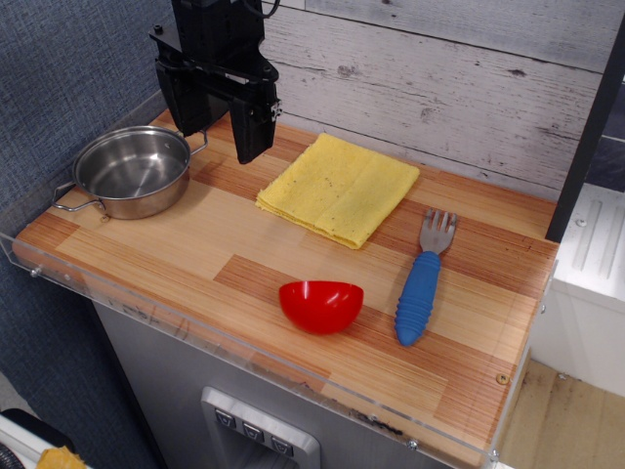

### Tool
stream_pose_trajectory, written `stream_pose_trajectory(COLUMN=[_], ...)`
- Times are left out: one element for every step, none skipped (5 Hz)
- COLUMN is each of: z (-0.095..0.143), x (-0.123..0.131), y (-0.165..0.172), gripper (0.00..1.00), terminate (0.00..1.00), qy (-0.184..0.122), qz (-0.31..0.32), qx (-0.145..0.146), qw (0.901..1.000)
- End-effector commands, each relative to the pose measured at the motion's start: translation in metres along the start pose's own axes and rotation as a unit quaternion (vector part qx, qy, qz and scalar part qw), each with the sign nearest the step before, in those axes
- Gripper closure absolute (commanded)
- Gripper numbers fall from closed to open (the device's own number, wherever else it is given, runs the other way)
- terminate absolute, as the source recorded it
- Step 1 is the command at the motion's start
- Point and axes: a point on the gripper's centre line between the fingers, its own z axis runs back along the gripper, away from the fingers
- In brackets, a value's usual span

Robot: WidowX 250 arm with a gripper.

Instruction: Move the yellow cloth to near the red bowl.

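Note:
The yellow cloth lies folded and flat at the back middle of the wooden table top. The red bowl sits near the front edge, in front of the cloth and apart from it. My gripper hangs above the table's back left, between the steel pot and the cloth, left of the cloth's left corner. Its two black fingers point down with a wide gap between them, and it holds nothing.
A steel pot with handles stands at the left. A fork with a blue handle lies right of the bowl. A clear acrylic rim runs along the front edge. A plank wall stands behind.

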Motion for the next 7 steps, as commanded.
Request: stream_pose_trajectory(z=[0.0,-0.012,-0.012,-0.01,-0.028,-0.044,-0.06], x=[0.0,0.027,0.051,0.071,0.086,0.082,0.072], y=[0.0,-0.001,0.007,0.017,0.018,0.005,-0.007], gripper=[0.0,0.0,0.0,0.0,0.0,0.0,0.0], terminate=[0.0,0.0,0.0,0.0,0.0,0.0,0.0], qy=[0.0,0.001,0.004,0.002,0.012,0.007,0.004], qz=[0.0,-0.009,-0.032,-0.043,-0.038,-0.034,-0.035], qx=[0.0,-0.006,-0.011,-0.017,-0.013,-0.008,0.005], qw=[1.0,0.9999,0.9994,0.9989,0.9991,0.9994,0.9994])
